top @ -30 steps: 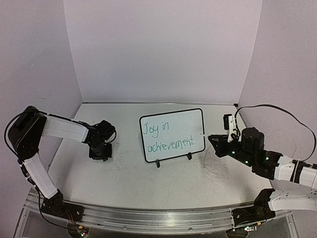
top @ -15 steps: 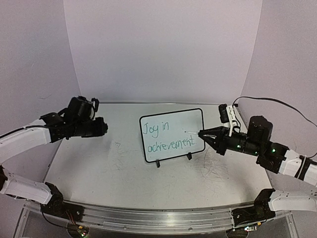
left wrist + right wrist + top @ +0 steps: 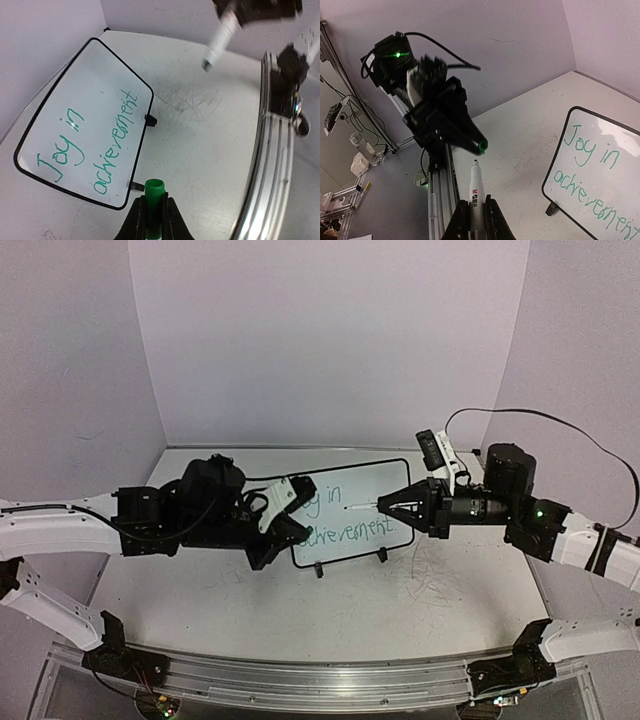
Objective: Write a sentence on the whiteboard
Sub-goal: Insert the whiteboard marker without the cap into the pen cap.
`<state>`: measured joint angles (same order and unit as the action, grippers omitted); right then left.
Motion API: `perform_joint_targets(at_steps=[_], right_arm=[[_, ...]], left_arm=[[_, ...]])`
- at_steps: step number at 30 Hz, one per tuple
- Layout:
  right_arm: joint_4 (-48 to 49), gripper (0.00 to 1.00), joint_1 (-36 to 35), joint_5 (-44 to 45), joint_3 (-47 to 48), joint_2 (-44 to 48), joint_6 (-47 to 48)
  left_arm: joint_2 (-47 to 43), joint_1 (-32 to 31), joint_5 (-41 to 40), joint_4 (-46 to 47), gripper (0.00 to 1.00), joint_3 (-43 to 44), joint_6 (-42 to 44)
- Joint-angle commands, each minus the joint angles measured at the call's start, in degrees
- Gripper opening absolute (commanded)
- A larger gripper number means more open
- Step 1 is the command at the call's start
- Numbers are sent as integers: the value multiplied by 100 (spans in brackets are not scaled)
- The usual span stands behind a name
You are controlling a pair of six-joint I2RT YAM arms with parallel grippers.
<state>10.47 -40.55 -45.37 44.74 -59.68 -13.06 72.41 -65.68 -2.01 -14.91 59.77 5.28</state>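
The whiteboard (image 3: 365,498) stands upright at the table's middle on its two clip feet, its left part hidden behind my left gripper (image 3: 298,523). The sentence (image 3: 75,142), in green, reads "Joy in achievement" in two lines. My left gripper (image 3: 154,202) is shut on a green marker cap (image 3: 154,191), raised in front of the board's left half. My right gripper (image 3: 477,202) is shut on a white marker (image 3: 476,187), uncapped, its tip pointing at the cap (image 3: 482,146) a short gap away. In the top view the marker (image 3: 362,507) hovers in front of the board.
Faint grey scribble marks (image 3: 192,100) cover the table right of the board. The aluminium rail (image 3: 300,680) runs along the near edge. Purple walls close in the back and both sides. The right arm's cable (image 3: 560,430) loops above it.
My left arm swung from the far left to in front of the board, holding the cap. My right gripper moved the marker left toward the left gripper.
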Motion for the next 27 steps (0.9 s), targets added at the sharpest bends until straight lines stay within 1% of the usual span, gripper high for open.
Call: perform_joint_targets(at_steps=[1, 4, 8, 14, 27], right_arm=[[-80, 0, -78, 34, 432, -340, -151], [-150, 0, -151, 90, 516, -477, -153], [-217, 0, -280, 139, 610, -710, -140], [-366, 0, -516, 259, 826, -1036, -23], [-920, 0, -709, 787, 1069, -1361, 223]], left_arm=[[-29, -63, -200, 832, 0, -345, 1770], [21, -66, -113, 912, 0, -373, 2083], [90, -64, -55, 903, 0, -347, 2242], [234, -66, -41, 867, 0, -266, 2275], [361, -68, -122, 858, 0, -137, 2205]])
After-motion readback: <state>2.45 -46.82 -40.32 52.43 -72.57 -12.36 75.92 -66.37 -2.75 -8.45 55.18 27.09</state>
